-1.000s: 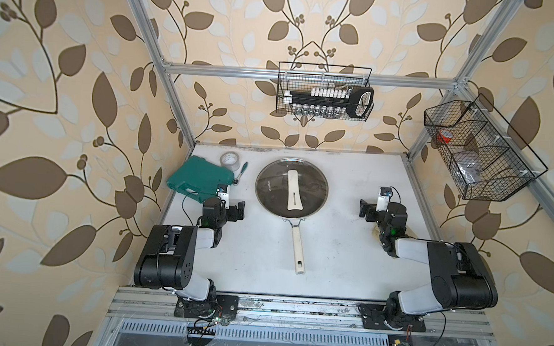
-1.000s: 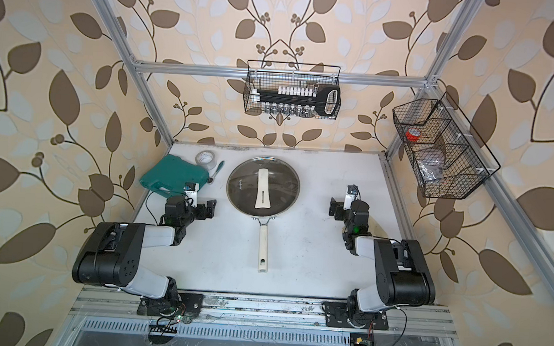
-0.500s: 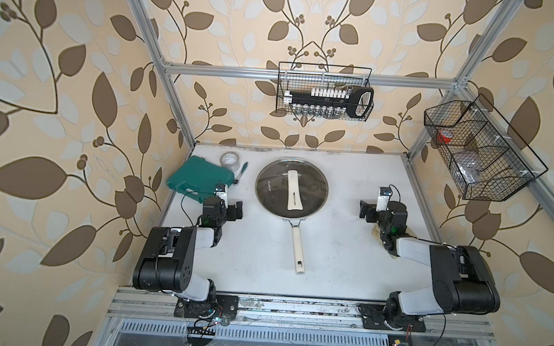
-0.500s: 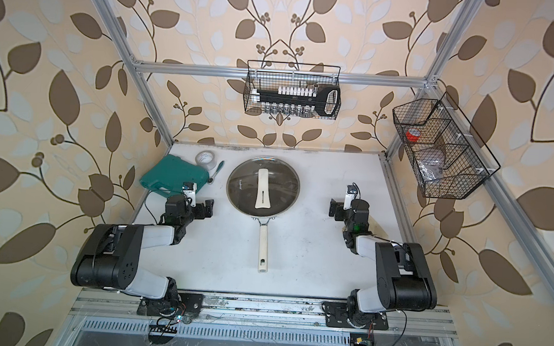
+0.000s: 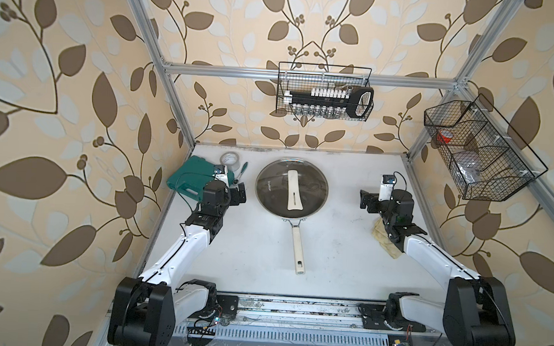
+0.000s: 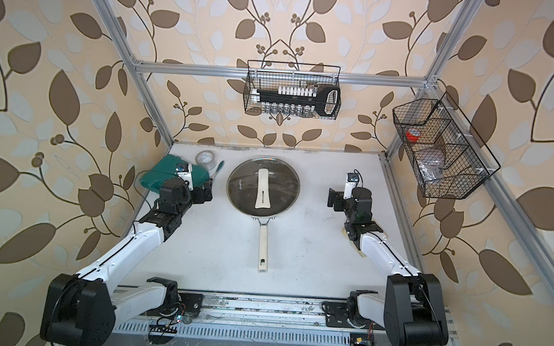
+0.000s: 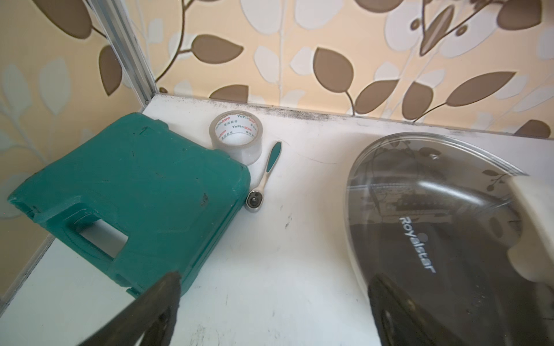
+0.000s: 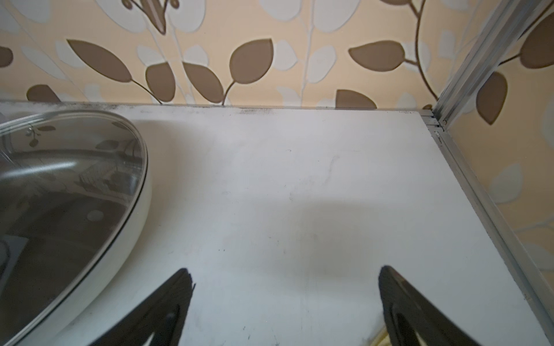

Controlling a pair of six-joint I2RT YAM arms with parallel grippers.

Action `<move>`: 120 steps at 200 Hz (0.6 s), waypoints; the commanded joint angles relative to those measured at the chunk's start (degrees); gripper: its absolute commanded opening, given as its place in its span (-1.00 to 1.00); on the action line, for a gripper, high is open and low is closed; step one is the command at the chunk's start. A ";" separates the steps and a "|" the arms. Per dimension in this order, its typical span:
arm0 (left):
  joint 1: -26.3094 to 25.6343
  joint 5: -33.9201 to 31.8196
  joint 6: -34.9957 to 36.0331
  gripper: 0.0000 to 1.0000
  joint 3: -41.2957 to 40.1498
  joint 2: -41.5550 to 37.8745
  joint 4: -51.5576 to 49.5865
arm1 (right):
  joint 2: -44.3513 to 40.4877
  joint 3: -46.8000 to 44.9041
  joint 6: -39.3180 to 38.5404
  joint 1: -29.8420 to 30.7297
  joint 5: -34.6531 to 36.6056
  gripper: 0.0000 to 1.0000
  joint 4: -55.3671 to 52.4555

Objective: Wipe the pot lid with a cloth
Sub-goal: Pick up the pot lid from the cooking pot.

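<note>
Cloth lies right of pot lid, beneath the right wrist, nearer the robot's base than the open, empty right pincer; left pincer, also open, sits left of lid.

Both top views high above, looking down (near-identical); wrist views low, close, sharing pot lid.

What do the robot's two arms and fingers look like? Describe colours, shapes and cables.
The left arm and right arm match: white tubular links, bulky black joint housings, thin black cables. Each wrist carries a small white camera block. The fingers are black and tapered.
</note>
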 commanded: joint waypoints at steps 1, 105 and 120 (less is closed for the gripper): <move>-3.73 -6.65 -7.06 0.98 6.22 -1.19 -11.55 | -2.86 3.66 6.30 0.33 1.56 0.92 -11.81; -19.11 -13.45 -22.97 0.98 34.78 18.10 -38.99 | -19.15 8.24 12.22 1.15 -4.71 0.92 -35.52; -22.11 -14.72 -22.75 0.98 39.12 22.91 -41.11 | -21.03 7.95 11.95 1.47 -7.90 0.92 -37.39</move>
